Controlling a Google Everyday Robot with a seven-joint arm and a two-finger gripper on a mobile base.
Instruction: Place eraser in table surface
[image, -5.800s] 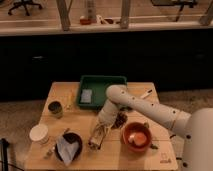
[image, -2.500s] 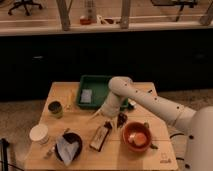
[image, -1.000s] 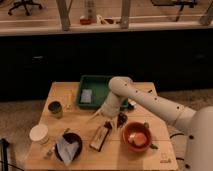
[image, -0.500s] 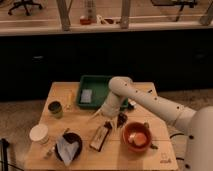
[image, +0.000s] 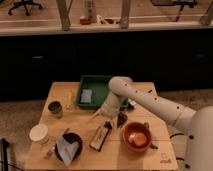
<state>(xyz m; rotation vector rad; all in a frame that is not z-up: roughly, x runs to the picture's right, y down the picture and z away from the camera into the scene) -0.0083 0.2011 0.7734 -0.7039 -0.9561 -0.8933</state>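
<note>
The eraser (image: 100, 136), a long pale block with a dark edge and a dark end, lies flat on the light wooden table surface (image: 115, 156), just left of the orange bowl (image: 136, 136). My gripper (image: 107, 117) hangs over the table above the eraser's far end, at the end of the white arm (image: 145, 100) that reaches in from the right. It holds nothing and is apart from the eraser.
A green tray (image: 95, 92) with a small pale rectangle (image: 86, 96) stands at the back. A dark cup (image: 55, 109), a white cup (image: 39, 133) and a dark bowl with crumpled paper (image: 67, 146) stand at the left. A logo (image: 165, 161) marks the front right corner.
Between 5.8 s and 2.5 s ago the gripper rose off the eraser and left it lying on the table. Over the last second nothing has visibly moved.
</note>
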